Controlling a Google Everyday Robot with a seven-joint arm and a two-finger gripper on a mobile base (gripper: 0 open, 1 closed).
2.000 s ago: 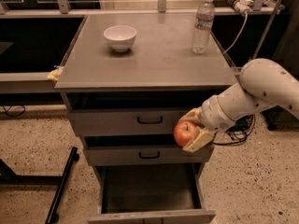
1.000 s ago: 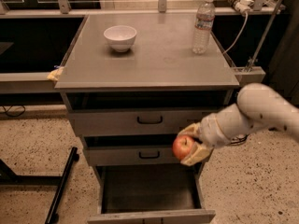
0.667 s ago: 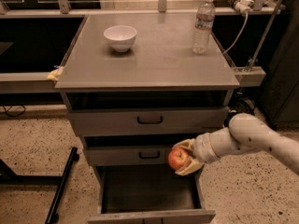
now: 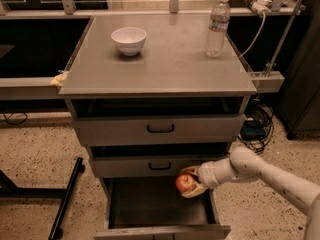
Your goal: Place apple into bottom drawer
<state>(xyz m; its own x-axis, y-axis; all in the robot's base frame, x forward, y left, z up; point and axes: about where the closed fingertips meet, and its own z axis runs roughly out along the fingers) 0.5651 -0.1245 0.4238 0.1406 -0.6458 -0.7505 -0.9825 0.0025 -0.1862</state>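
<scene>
The jaws are closed on the apple [image 4: 184, 183], one tan finger [image 4: 190, 170] above it and the other below, so the gripper [image 4: 188, 182] holds the fruit at the right side of the cabinet, just under the front of the middle drawer [image 4: 135, 167]. The apple hangs above the dark inside of the open bottom drawer [image 4: 150, 206], near its right wall and towards the back; whether it touches the drawer floor cannot be told.

Two seconds ago the same grip held the apple higher, in front of the right end of the top drawer [image 4: 120, 130], with the bulky white arm [image 4: 260, 171] bent up beside the table [image 4: 165, 69]. Since then the arm has sunk and stretched out low from the right, and the apple has come down past the middle drawer's front and a little leftward, into the mouth of the bottom drawer.

On the table, the white bowl [image 4: 129, 39] and the water bottle [image 4: 218, 26] stand where they stood before, well apart.
</scene>
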